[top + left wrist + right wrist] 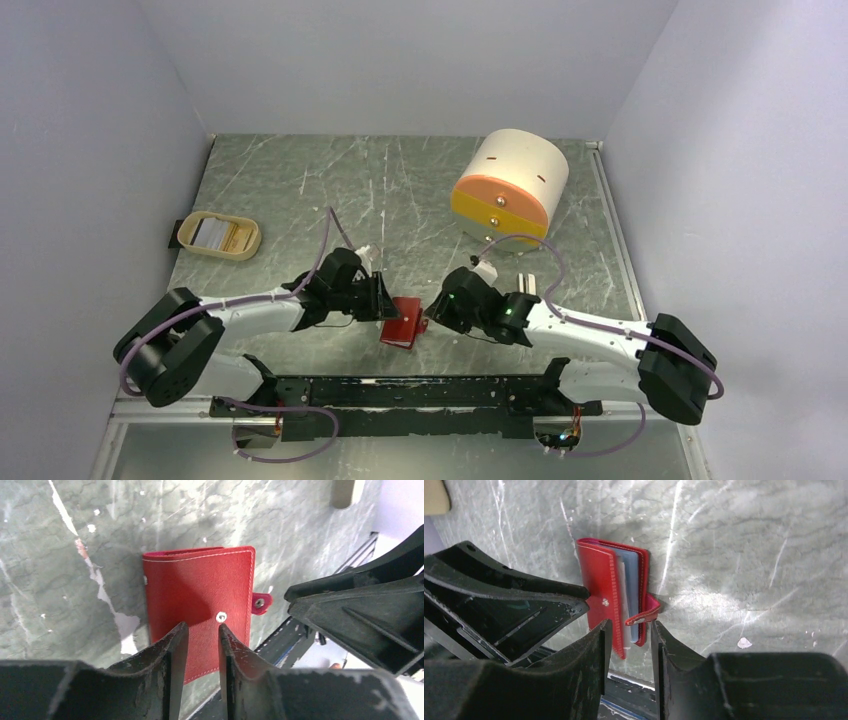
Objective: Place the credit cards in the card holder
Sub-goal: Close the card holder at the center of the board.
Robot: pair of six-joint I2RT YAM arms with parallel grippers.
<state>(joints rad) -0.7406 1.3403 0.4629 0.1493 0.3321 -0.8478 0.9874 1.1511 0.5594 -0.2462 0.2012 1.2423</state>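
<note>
The red card holder (403, 322) lies folded on the table near the front edge, between my two grippers. In the left wrist view its cover (200, 590) faces up, showing a metal snap and the tab (261, 602) loose at the right. My left gripper (202, 632) hovers at the holder's left edge, jaws a little apart with nothing between them. In the right wrist view the holder (599, 575) is slightly ajar, showing pale blue pockets. My right gripper (630, 627) is open, with the tab (644, 617) lying between its tips. Credit cards (212, 233) lie in the beige tray.
The beige oval tray (245, 243) stands at the left side of the table. A large cream-and-orange cylinder (510, 183) lies at the back right. A black frame (420, 392) runs along the near edge just below the holder. White walls enclose the table.
</note>
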